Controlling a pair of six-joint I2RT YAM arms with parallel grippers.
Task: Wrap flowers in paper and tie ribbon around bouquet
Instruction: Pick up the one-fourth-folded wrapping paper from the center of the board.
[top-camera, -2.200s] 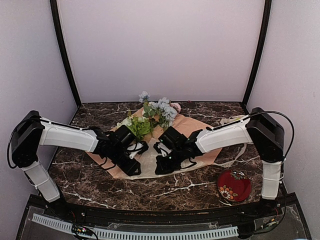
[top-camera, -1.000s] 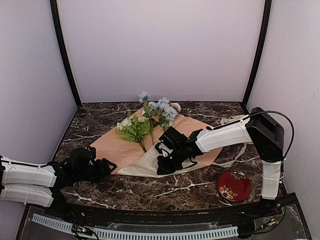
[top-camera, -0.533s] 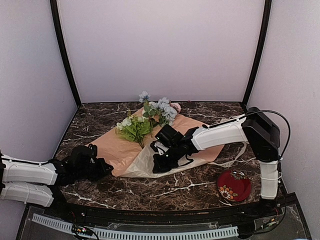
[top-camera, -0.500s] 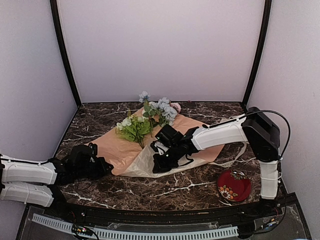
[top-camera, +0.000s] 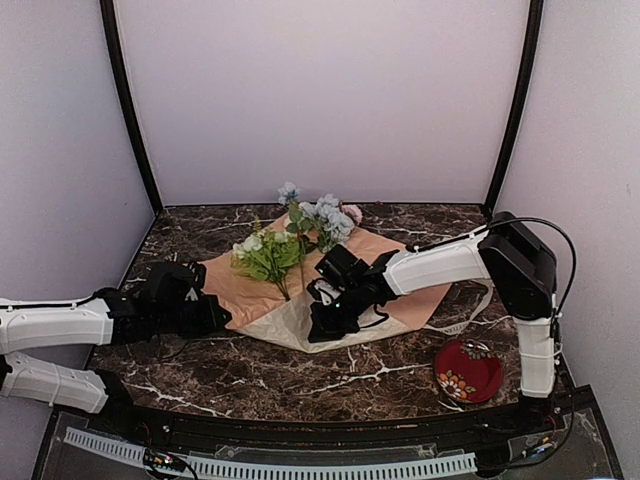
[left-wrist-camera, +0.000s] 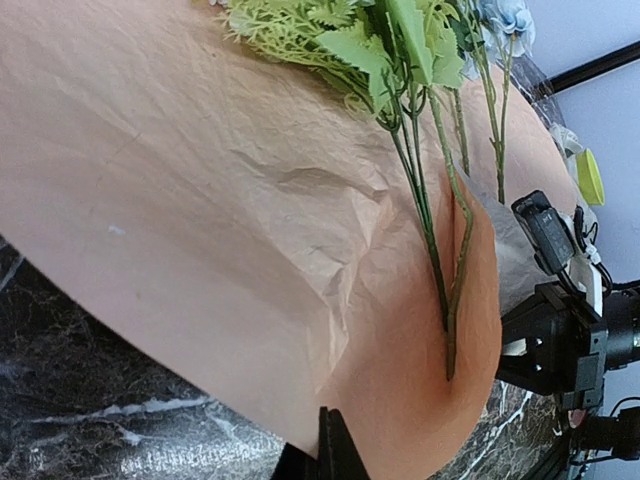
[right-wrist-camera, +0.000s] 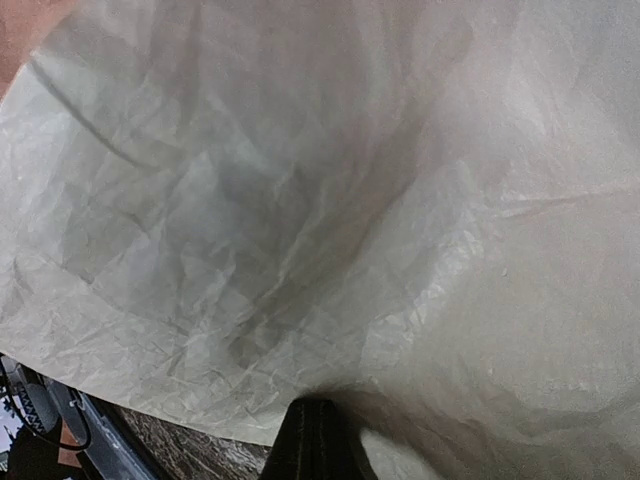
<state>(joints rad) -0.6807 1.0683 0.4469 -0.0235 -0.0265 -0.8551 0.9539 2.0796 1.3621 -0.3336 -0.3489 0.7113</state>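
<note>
Right gripper (top-camera: 318, 330) is pinched shut on the near flap of the big crinkly cream-peach paper sheet (top-camera: 245, 300), centre frame. Left gripper (top-camera: 212, 318) is closed at its left edge, can't tell if it caught. Light, floppy, tearable: I'd grab edges.

The left arm lay low and stretched out to the right, forearm near level. Its hand (top-camera: 205, 315) pointed right, the 2 fingers (left-wrist-camera: 330, 450) closed tip to tip at the edge of the paper (top-camera: 232, 292). The right arm reached from its base up and across to the left, elbow high and wrist bent down. Its hand (top-camera: 322, 325) was pinched shut on the paper's near part.
</note>
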